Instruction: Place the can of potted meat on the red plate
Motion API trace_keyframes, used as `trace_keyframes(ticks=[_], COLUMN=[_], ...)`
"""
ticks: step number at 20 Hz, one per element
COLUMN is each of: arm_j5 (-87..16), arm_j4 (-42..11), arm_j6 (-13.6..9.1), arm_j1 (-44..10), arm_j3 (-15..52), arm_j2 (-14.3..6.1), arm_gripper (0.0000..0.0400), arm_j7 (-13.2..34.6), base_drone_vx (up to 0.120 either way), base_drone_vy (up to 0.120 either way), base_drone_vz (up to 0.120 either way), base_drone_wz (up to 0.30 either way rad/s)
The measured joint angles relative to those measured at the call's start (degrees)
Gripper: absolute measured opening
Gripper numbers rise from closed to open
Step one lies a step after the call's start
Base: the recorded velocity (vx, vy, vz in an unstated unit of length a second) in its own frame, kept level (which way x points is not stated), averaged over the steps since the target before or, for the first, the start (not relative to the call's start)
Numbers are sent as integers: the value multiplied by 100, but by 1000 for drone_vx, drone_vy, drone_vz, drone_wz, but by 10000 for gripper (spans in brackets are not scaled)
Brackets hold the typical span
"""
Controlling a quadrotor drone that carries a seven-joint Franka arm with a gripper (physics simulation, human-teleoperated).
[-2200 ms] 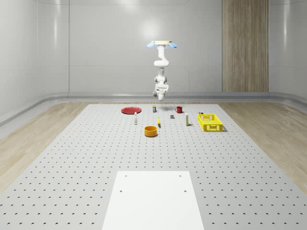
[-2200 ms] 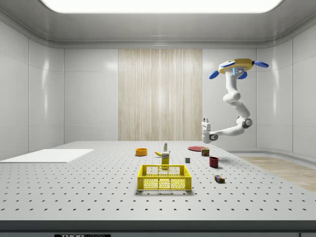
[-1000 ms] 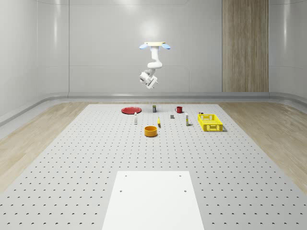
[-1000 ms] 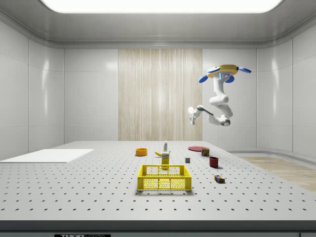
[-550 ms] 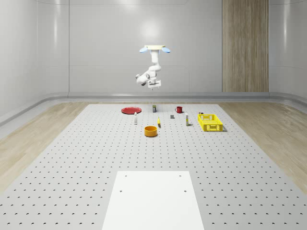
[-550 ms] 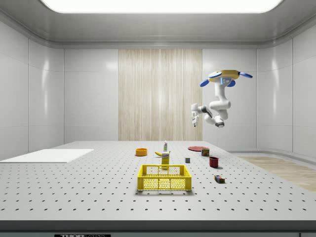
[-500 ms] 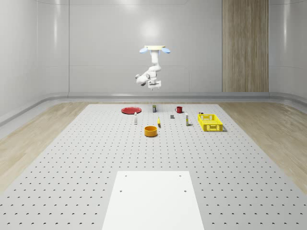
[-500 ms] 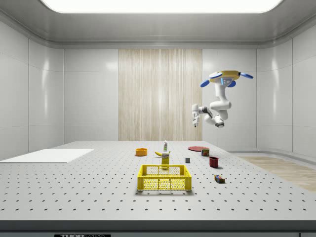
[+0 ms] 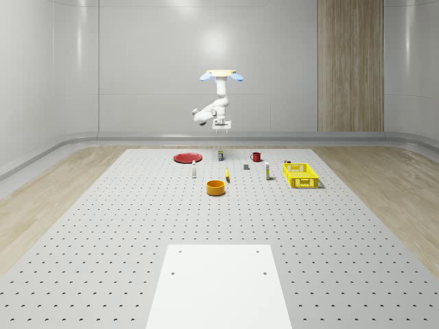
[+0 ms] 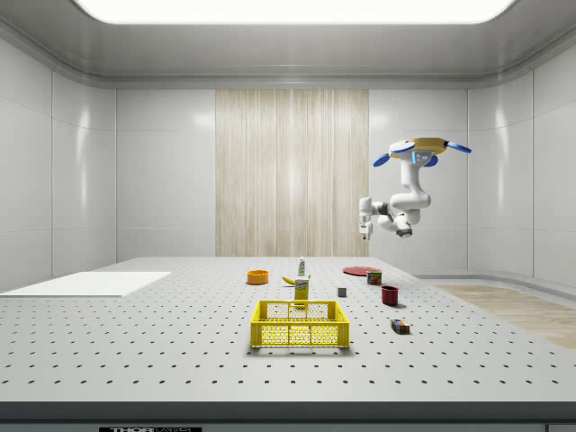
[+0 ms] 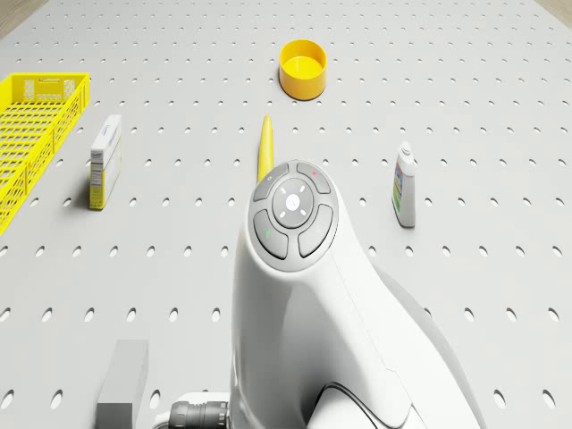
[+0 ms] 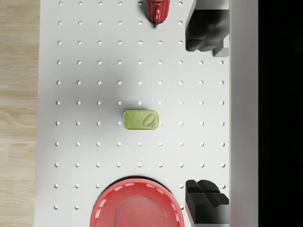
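The potted meat can [image 12: 140, 119], olive green with a pull tab, lies on the perforated table between the red plate [image 12: 136, 203] and a red mug [image 12: 157, 10]. It stands near the table's far edge [image 9: 220, 155], right of the red plate [image 9: 186, 157]. My drone [image 9: 221, 74] hovers high over that far part of the table, arm folded beneath it. The gripper [image 9: 221, 127] points down, well above the can, and is open with nothing in it. Its dark fingers [image 12: 206, 33] stand wide apart, and the can lies off to one side of them.
A yellow basket [image 9: 300, 175] stands at the whole-scene view's right. An orange bowl [image 9: 216, 187], a banana [image 9: 227, 175], a white bottle [image 9: 194, 169], a small box [image 9: 267, 171] and a grey block [image 9: 245, 166] are spread nearer the table's middle. A white panel [image 9: 219, 284] lies at the near edge.
The drone has sunk a little and drifted slightly. The arm has folded up and turned the gripper from pointing up to straight down over the can.
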Motion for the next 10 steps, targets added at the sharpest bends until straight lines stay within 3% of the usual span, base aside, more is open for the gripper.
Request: trace_keyframes(ticks=[10], arm_j5=[135], arm_j4=[17], arm_j6=[223], arm_j1=[-186], arm_j3=[137], arm_j2=[-315], arm_gripper=[400], arm_j7=[156], base_drone_vx=[-120], base_drone_vy=[0], base_drone_vz=[-120], base_drone_wz=[0])
